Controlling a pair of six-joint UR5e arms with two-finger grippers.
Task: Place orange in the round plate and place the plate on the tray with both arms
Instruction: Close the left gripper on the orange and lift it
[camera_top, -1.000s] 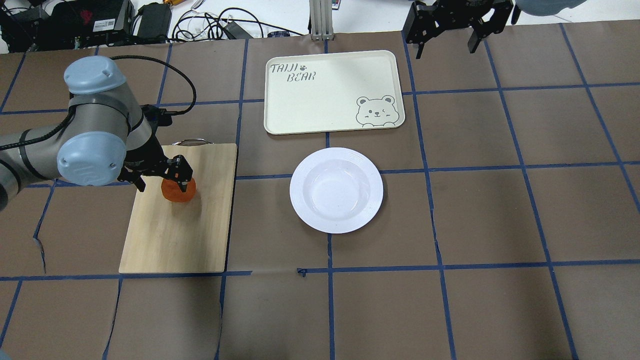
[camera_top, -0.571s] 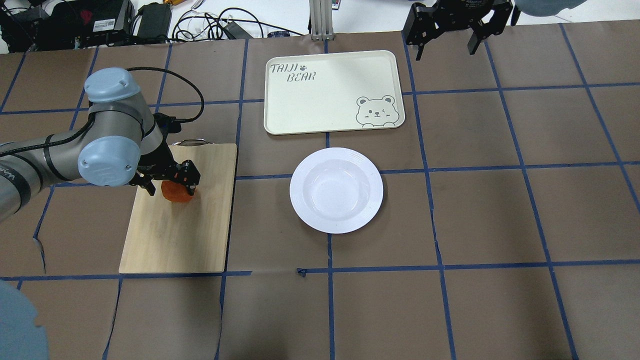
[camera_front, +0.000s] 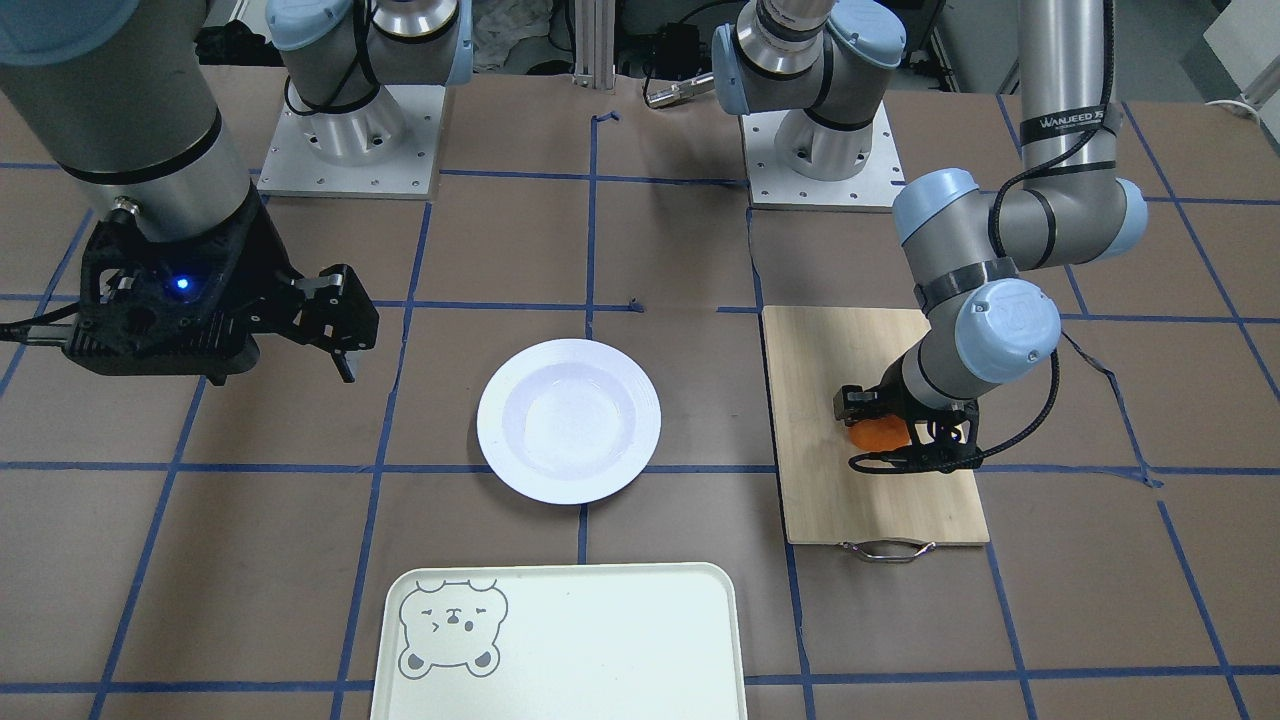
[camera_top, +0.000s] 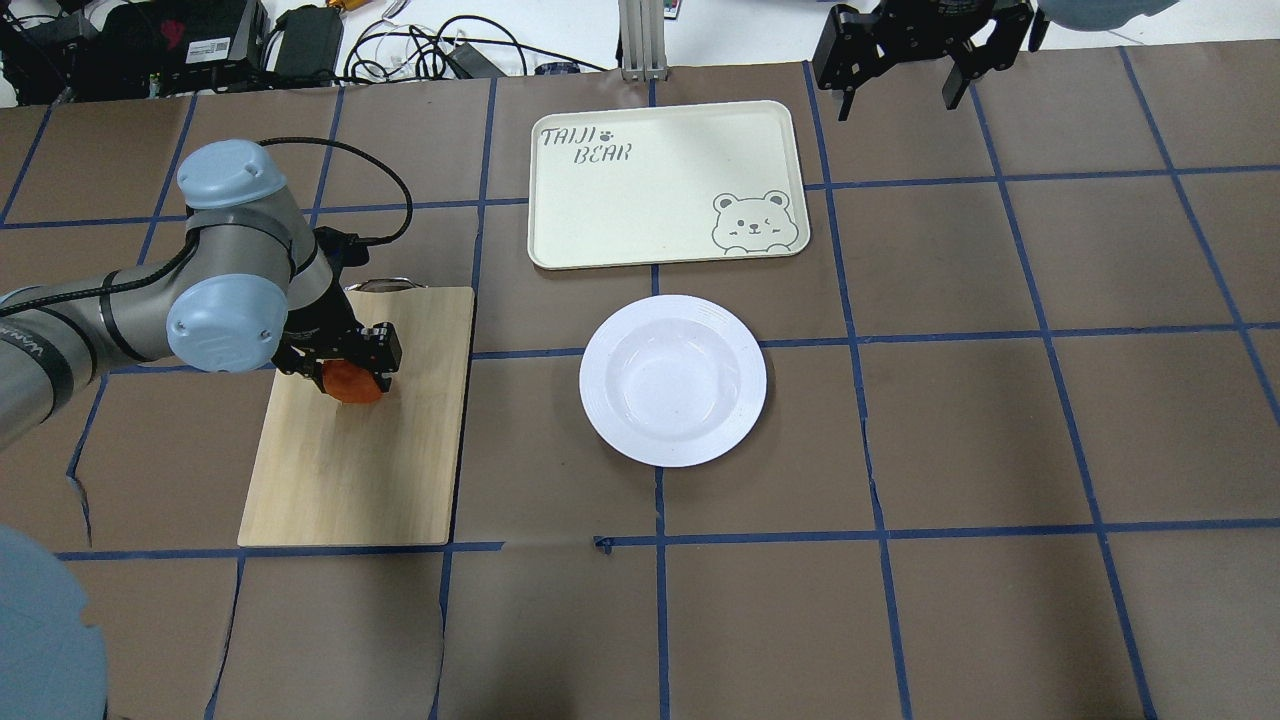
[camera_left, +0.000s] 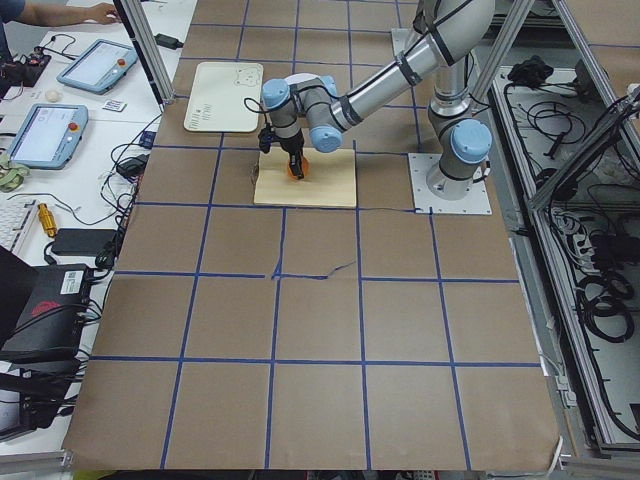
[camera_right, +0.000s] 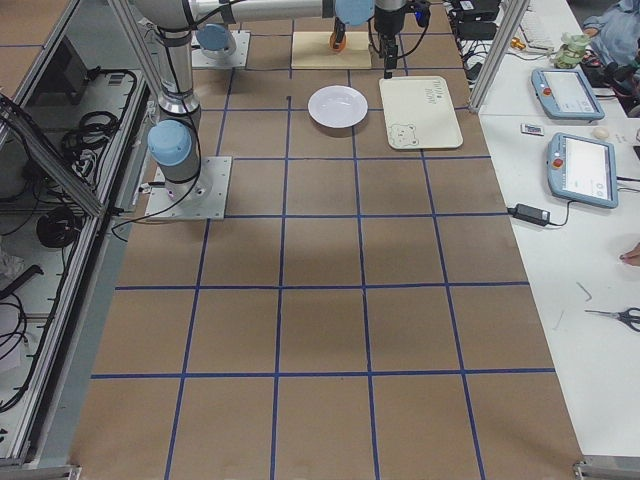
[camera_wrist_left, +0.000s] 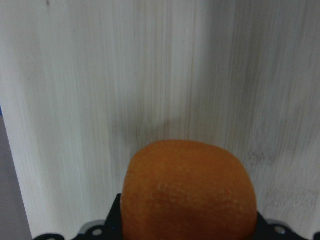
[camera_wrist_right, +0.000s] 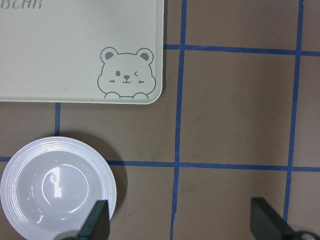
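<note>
From above, the orange (camera_top: 350, 383) sits on the wooden board (camera_top: 350, 470), on your left side of the table. The left gripper (camera_top: 345, 372) is down over it, with a black finger on each side, so it looks closed on the fruit. The round plate (camera_top: 673, 310) is empty and well apart from the board, in the middle. The tray (camera_top: 660, 200) lies just past the plate and is empty too. The right gripper (camera_top: 897, 98) hangs at the far edge with its fingers wide apart and nothing in them.

From the front, you can see the orange peeking out between the two left fingers.

From the left end, the near arm bends down over the board. From the right end, it is all too small to tell much.

The left wrist camera shows the orange filling the low middle, with board behind it.

The right wrist camera shows two spread fingertips, with the plate and the bear corner of the tray below.

I think you are picking up now. Squeeze softly and lift straight up. Carry it over the middle of the plate, go low, then let go, because a round orange may roll.
</note>
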